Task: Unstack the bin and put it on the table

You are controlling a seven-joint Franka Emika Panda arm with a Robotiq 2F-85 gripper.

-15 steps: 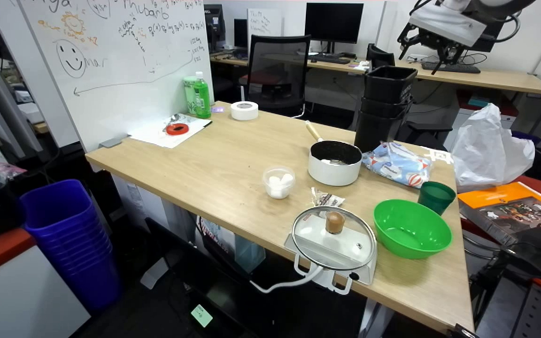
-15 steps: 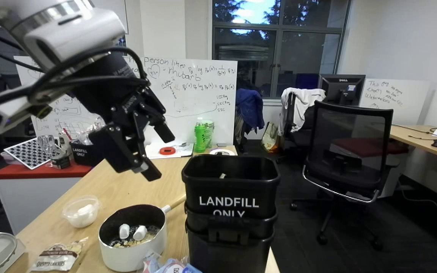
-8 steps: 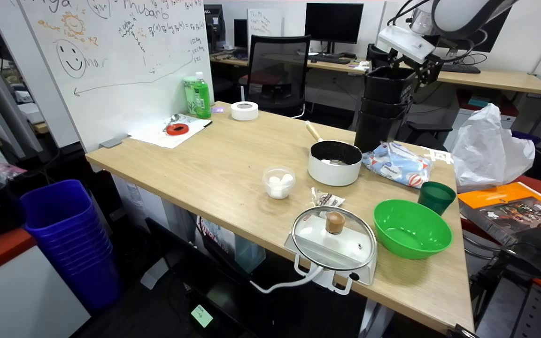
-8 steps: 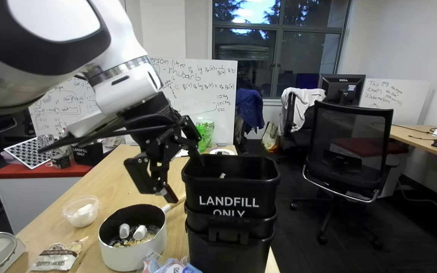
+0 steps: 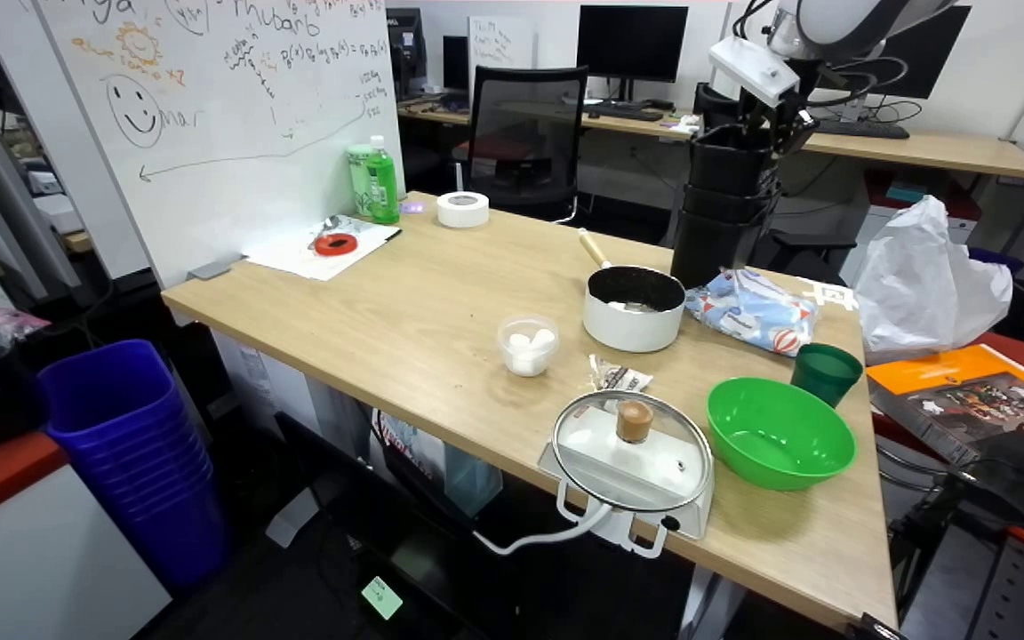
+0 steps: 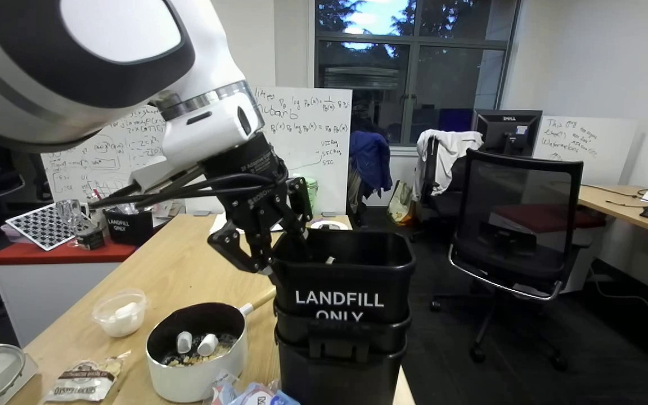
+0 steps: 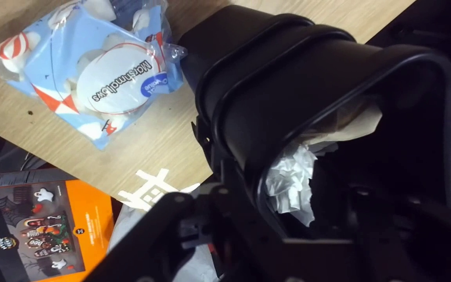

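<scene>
Bin, pincer astride its rim

Bin atop stack on table; pot, marshmallow bag beside.

- Pale walls, and a dark floor underfoot.
- A wide window, dark-framed, trees standing out against bright bluish sky.
- A big whiteboard scrawled with equations, a smiling face and an orange sun.
- A long wood-topped desk along the wall, black monitors and keyboards on it.
- A black mesh-backed chair on castors; nearer the window, a white garment draped over another chair.
- A white cabinet with a red top.
</scene>
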